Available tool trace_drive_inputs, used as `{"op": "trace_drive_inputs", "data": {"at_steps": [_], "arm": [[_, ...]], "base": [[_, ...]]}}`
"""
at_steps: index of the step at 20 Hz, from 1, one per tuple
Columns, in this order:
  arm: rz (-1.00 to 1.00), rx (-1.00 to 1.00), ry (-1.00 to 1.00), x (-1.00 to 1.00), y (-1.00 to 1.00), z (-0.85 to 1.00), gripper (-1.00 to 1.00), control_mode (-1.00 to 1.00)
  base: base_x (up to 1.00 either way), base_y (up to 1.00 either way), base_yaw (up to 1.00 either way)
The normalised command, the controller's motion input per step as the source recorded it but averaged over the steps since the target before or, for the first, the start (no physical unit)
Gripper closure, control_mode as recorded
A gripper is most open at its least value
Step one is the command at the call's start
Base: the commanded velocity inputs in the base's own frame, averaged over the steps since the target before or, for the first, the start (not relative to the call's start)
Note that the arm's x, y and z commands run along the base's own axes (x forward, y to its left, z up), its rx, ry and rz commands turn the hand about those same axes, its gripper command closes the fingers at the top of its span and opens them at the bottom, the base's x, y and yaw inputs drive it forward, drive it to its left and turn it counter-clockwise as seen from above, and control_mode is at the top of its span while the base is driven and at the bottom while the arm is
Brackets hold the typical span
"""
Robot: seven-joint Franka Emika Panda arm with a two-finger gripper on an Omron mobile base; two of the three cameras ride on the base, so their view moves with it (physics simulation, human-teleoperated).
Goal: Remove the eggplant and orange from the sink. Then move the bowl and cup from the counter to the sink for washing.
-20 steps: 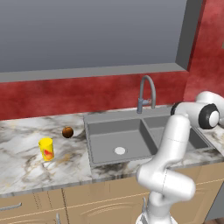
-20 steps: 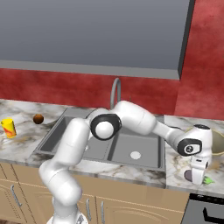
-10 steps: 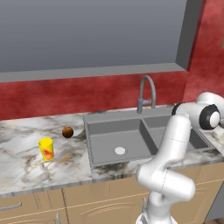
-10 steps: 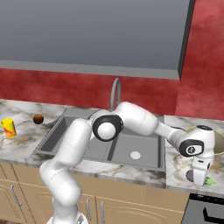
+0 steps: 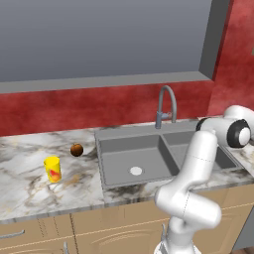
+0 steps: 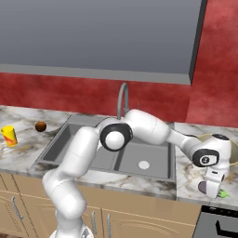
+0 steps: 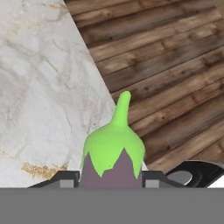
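The arm had swung a bit lower on the far right of the surface [image 6: 195, 172] since a second before, carrying the eggplant [image 6: 205, 187] down near the front edge. So the eggplant was already out of the sink [image 6: 88, 139], and the drop looked close.

The sink lay well off to the left of the end effector [image 6: 213, 189]. The orange [image 6: 41, 126] and the yellow cup [image 6: 8, 135] sat even farther left, past the sink.

The end effector was about half open, and its fingers pinched the eggplant [image 7: 113, 157], green cap pointing away from the hand.
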Motion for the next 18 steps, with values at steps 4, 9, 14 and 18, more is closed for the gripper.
{"op": "trace_drive_inputs", "data": {"at_steps": [4, 9, 14, 18], "arm": [[-0.01, 0.03, 0.00, 0.09, -0.01, -0.06, 1.00, -1.00], [-0.01, 0.02, 0.00, 0.09, 0.00, -0.05, -1.00, -1.00], [-0.01, 0.01, 0.00, 0.07, 0.00, -0.04, -1.00, -1.00], [-0.01, 0.01, 0.00, 0.07, 0.00, -0.06, -1.00, -1.00]], "base": [[0.00, 0.00, 0.00], [0.00, 0.00, 0.00], [0.00, 0.00, 0.00], [0.00, 0.00, 0.00]]}}
